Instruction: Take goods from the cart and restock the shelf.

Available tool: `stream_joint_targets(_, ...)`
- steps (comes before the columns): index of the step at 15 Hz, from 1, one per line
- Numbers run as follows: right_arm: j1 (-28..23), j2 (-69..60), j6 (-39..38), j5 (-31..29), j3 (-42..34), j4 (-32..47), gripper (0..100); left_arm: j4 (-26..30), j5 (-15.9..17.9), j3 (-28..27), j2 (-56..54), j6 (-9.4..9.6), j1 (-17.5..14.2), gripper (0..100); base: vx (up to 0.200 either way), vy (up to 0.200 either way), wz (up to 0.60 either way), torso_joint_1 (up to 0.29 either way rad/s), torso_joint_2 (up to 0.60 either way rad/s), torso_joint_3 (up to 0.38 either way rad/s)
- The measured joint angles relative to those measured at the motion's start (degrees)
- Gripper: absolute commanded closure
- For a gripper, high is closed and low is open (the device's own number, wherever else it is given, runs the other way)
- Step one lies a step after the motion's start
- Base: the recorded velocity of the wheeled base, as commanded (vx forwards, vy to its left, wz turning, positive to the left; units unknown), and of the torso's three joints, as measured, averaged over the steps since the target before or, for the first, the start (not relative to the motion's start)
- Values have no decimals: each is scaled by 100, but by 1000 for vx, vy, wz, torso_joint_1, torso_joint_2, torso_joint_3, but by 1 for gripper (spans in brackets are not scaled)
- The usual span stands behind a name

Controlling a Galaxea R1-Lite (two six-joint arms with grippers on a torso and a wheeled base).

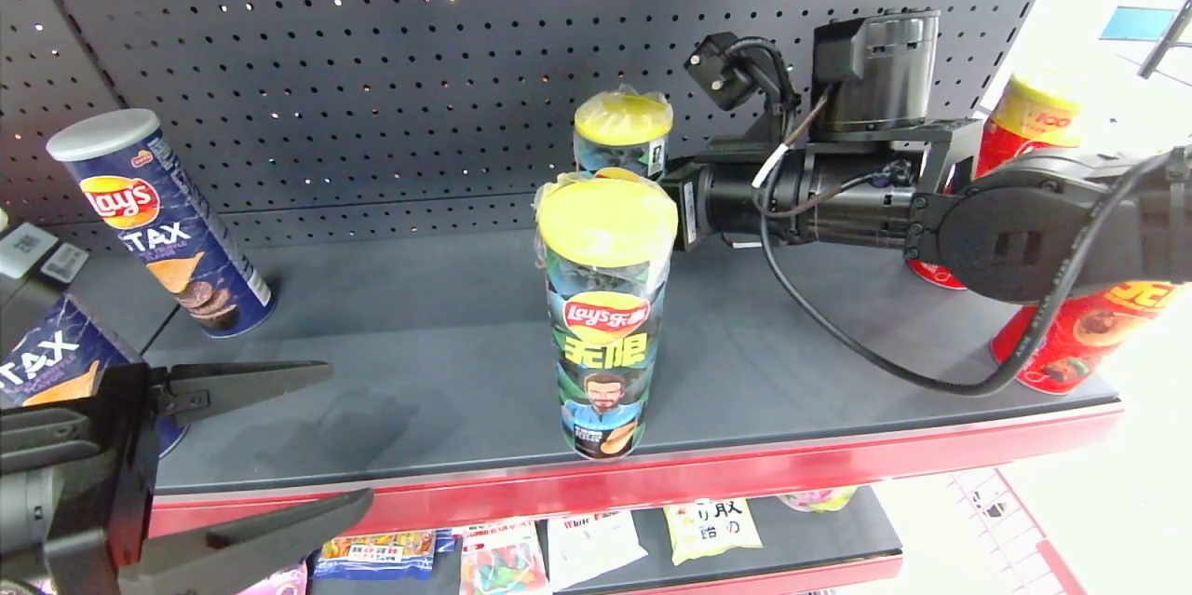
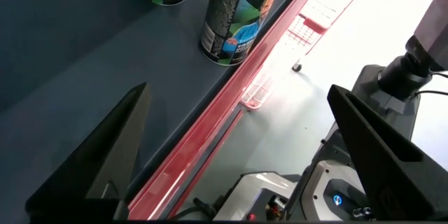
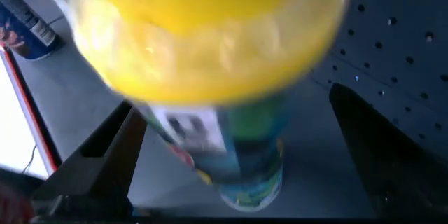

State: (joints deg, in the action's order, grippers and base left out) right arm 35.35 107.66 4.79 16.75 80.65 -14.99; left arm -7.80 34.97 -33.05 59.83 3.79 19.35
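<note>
Holds the left tool (image 1: 349,435) low, fingers (image 1: 251,381) spread wide, and the right arm (image 1: 1024,232) level, stretched leftward, right tool (image 3: 234,105) likewise parted.

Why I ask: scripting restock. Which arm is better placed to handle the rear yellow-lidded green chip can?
Right: the right gripper straddles the rear yellow-lidded green chip can; the left gripper hangs open at the shelf edge.

the head camera looks forward and down from in front of the shelf (image 1: 419,362), taking in the pegboard (image 1: 372,64) and the red front edge (image 1: 652,474). the left wrist camera sits low just off that edge, facing along it, and shares the front can (image 2: 234,21) with the head view. the right wrist camera is very close to the rear can (image 3: 210,63), facing along the shelf toward the blue can (image 3: 24,21); the head view shows both.
</note>
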Motion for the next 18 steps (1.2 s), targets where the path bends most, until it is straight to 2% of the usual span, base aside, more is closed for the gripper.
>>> stream_joint_targets(5,-278,-633,2,-69,-753,-2,0,0,-17,1,30,6,-2,0,0,0,0,0,0,0)
stream_joint_targets(8,-492,-1113,2,-208,-1376,-2,0,-5,-405,1,56,9,-2,0,0,0,0,0,0,0)
stream_joint_targets(12,-623,-1932,-6,-479,-2324,30,0,-10,-644,-22,210,56,0,0,0,0,0,0,0,0)
stream_joint_targets(13,-647,-2155,-6,-492,-2620,33,0,-10,-695,-22,273,156,9,0,0,0,0,0,0,0)
stream_joint_targets(14,-652,-2416,-6,-496,-2977,33,0,-10,-758,-22,371,386,24,0,0,0,0,0,0,0)
stream_joint_targets(15,-656,-2693,-6,-496,-3350,33,0,-10,-829,-24,496,742,35,0,0,0,0,0,0,0)
stream_joint_targets(16,-650,-2932,-6,-494,-3658,35,0,-10,-886,-27,612,981,41,0,0,0,0,0,0,0)
stream_joint_targets(18,-639,-3388,-9,-494,-4113,38,0,11,-967,-60,830,1103,112,0,0,0,0,0,0,0)
